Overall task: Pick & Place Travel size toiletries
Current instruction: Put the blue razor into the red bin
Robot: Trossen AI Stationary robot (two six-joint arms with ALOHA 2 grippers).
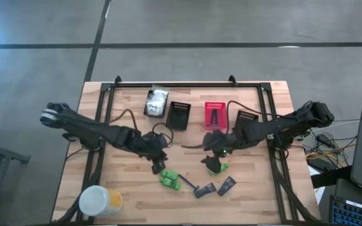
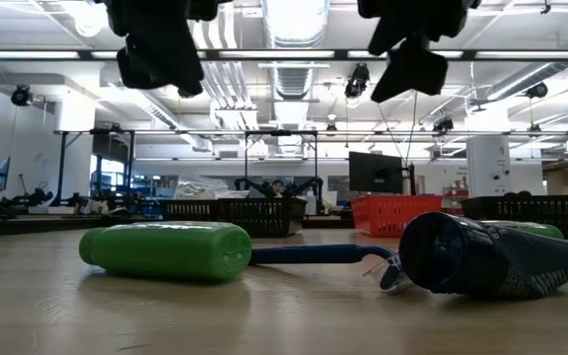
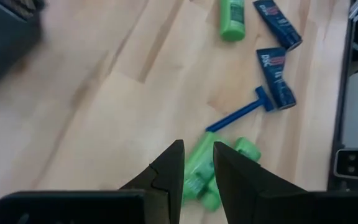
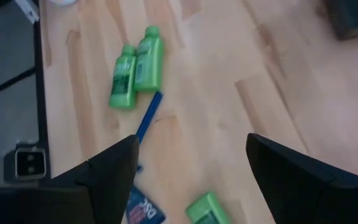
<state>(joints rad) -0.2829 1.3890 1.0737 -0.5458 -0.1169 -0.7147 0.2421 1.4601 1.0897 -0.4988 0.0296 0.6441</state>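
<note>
Two bright green bottles (image 1: 170, 180) (image 3: 197, 177) lie side by side on the wooden table. A blue razor (image 1: 188, 184) (image 3: 241, 112) and two dark blue tubes lie just right of them. My left gripper (image 1: 160, 166) (image 3: 198, 158) hovers above the green pair, its fingers a narrow gap apart and holding nothing. A third green bottle (image 1: 219, 167) (image 4: 205, 210) lies under my right gripper (image 1: 213, 160) (image 4: 191, 149), which hangs wide open above it. In the low view both grippers are well clear of the tabletop.
A black basket (image 1: 178, 115), a red basket (image 1: 215, 115) and another dark basket (image 1: 246, 117) stand toward the far edge. White crinkly packets (image 1: 156, 100) sit in a container left of them. The white-and-yellow tub (image 1: 99, 201) stands at the near left corner.
</note>
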